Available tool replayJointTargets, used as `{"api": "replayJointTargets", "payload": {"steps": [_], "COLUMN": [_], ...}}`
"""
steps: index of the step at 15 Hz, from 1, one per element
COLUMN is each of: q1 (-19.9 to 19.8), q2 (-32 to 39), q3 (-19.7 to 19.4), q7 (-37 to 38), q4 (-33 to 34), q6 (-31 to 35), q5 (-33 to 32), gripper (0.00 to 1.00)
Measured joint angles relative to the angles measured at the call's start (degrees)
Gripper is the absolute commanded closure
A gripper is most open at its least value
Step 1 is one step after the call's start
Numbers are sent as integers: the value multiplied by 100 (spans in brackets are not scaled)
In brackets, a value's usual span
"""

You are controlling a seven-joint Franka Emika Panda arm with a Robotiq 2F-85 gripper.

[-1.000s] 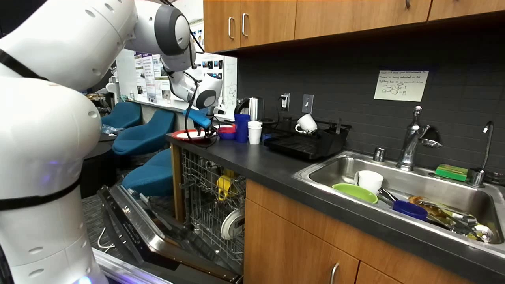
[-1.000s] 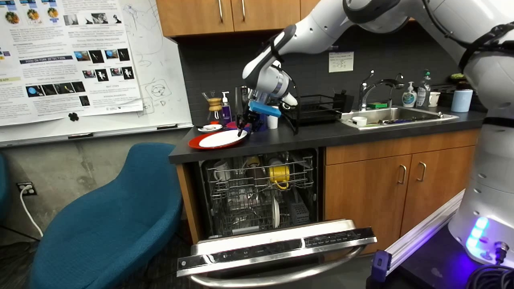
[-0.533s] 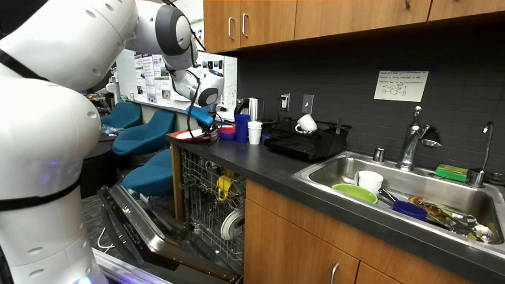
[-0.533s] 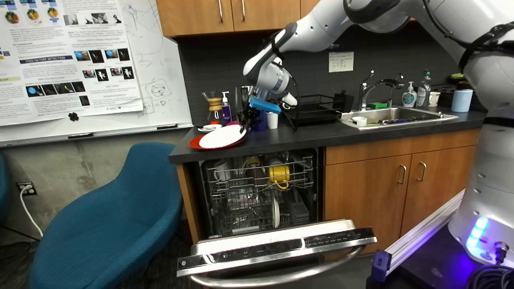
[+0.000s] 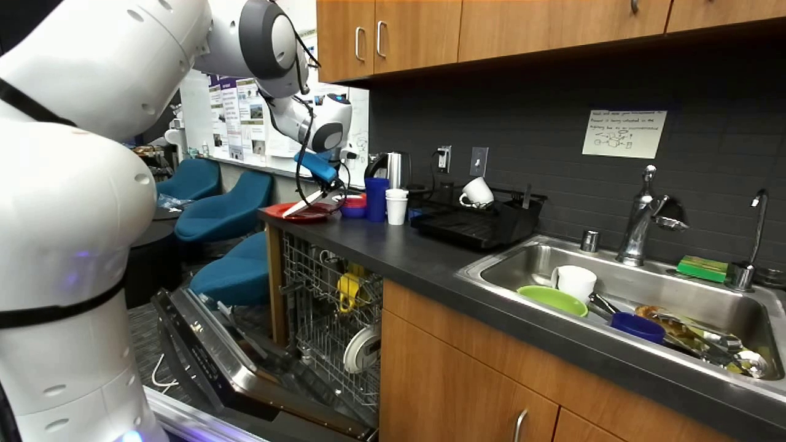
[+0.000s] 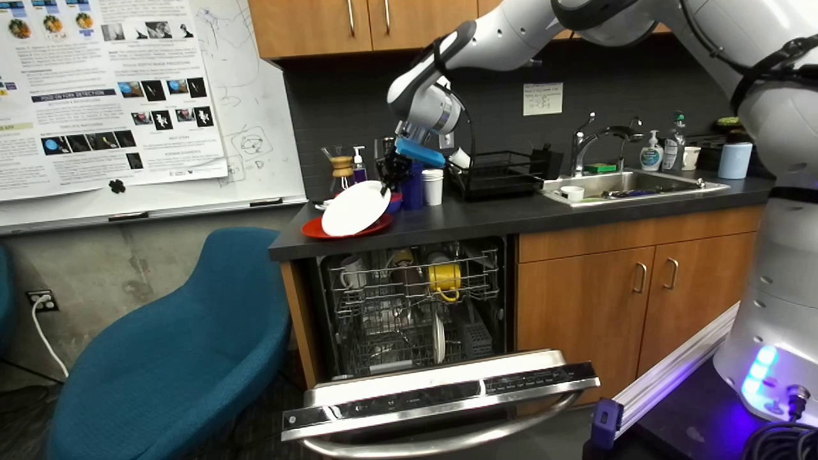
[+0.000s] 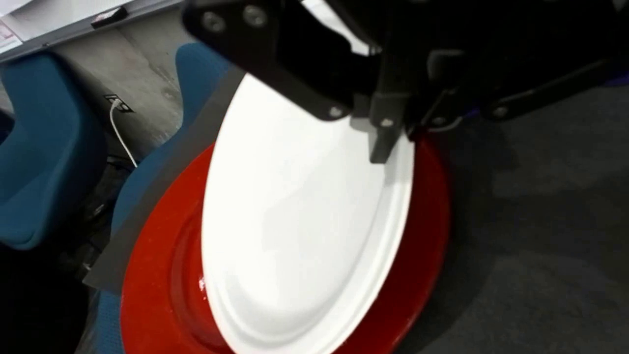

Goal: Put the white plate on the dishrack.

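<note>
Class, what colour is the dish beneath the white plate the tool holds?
The dish is red, clearest in the wrist view.

I'm missing much of the red dish (image 7: 157,255) under the plate (image 7: 300,216), both running off the wrist view's bottom. The gripper (image 7: 397,140) is covering some of the plate's rim; left of it, an exterior view is cropping a poster (image 6: 121,96).

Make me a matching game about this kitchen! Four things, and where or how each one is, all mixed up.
Things:
1. white plate
2. red plate
3. dishrack
4. yellow mug

Where or how:
A. next to the sink
B. inside the dishwasher
C. tilted, held by the hand
D. lying below the white plate

Pairs: 1-C; 2-D; 3-A; 4-B
</note>
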Motion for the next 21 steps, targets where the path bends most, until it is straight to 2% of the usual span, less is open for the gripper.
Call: {"api": "replayJointTargets", "payload": {"steps": [3, 8, 11, 15, 21], "q1": [-44, -327, -373, -347, -631], "q2": [-187, -650, -808, -913, -2160], "q3": [106, 654, 704, 411, -340], "q7": [-48, -537, -941, -1178, -1403], "q4": [27, 145, 163, 17, -1344], "q6": [45, 162, 395, 1129, 2303], "q5": [176, 1158, 1360, 1022, 538], "gripper": [99, 99, 99, 99, 99]}}
